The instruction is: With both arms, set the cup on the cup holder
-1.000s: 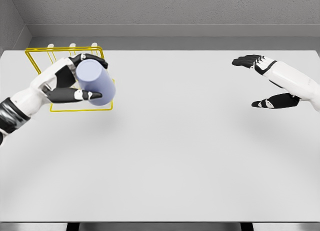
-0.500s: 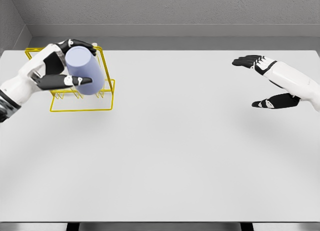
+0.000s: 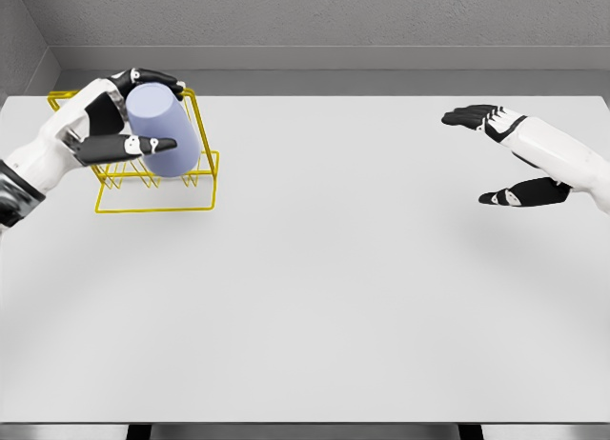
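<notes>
The light is bright, even and soft, coming from above. Under the right hand (image 3: 519, 159) a faint, diffuse shadow lies on the white table (image 3: 362, 288); below the left hand (image 3: 100, 126) the shadow is weak also. No glare shows. The render is sharp, without blur.

We find no readable text, label, brand, number or sign anywhere: the cup (image 3: 162, 132), the cup holder (image 3: 205, 181) and the table (image 3: 343, 269) all show plain, unmarked surfaces to us.
</notes>
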Motion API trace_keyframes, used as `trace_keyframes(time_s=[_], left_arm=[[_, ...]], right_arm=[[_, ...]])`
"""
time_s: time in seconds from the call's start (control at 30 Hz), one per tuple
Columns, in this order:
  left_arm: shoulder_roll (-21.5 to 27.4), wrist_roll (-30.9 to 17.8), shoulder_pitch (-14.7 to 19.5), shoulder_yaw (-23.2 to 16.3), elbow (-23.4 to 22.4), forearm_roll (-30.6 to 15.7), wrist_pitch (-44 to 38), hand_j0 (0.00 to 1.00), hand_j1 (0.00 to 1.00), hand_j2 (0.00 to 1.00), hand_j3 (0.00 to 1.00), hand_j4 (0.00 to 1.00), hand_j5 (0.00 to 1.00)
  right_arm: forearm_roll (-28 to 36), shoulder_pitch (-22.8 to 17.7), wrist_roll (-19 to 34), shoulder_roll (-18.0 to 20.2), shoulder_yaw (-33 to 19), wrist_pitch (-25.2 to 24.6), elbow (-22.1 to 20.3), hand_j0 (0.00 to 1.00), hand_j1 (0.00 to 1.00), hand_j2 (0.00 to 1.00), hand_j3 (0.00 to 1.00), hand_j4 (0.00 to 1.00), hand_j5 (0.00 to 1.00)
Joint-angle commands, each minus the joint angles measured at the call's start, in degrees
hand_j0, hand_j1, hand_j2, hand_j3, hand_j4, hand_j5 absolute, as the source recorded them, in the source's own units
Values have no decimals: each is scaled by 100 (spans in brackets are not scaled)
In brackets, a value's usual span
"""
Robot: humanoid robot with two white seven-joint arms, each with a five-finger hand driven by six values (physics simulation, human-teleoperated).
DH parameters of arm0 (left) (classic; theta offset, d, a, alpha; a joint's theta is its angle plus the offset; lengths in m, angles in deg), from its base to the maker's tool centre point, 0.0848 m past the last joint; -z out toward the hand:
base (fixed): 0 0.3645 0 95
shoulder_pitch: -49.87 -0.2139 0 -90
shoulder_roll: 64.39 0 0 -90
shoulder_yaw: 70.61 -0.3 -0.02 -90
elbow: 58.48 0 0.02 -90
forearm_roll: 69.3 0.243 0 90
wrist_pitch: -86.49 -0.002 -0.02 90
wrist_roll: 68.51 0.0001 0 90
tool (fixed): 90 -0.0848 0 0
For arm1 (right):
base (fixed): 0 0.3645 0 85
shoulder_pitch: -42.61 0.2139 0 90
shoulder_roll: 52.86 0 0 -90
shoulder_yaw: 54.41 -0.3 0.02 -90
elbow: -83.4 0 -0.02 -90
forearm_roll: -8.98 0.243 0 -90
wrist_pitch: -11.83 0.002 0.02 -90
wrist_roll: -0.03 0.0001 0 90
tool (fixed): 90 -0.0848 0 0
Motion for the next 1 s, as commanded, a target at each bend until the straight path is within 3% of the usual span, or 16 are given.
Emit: trace_keyframes(time_s=[0.0, 0.03, 0.13, 0.7, 0.97], left_arm=[[-23, 1, 0, -5, -13, -26, -2, 67, 67, 67, 67, 67, 67], [-32, 1, 9, -14, -13, -18, -2, 70, 70, 70, 70, 70, 70], [-40, 1, 35, -32, -13, 53, -28, 100, 100, 100, 100, 100, 100], [3, 1, 123, -32, 40, 106, 60, 100, 100, 100, 100, 100, 100], [144, -17, 27, -313, 84, 149, 1334, 100, 100, 100, 100, 100, 100]], right_arm=[[44, 0, -3, 2, -1, -17, -9, 100, 100, 100, 100, 100, 100], [44, 0, -3, 2, -1, -17, 0, 100, 100, 100, 100, 100, 100], [44, -9, -3, 2, -1, -17, 0, 100, 100, 100, 100, 100, 100], [44, -18, -3, 11, -1, -17, 26, 100, 100, 100, 100, 100, 100], [44, -26, -3, 2, -1, -17, 17, 100, 100, 100, 100, 100, 100]])
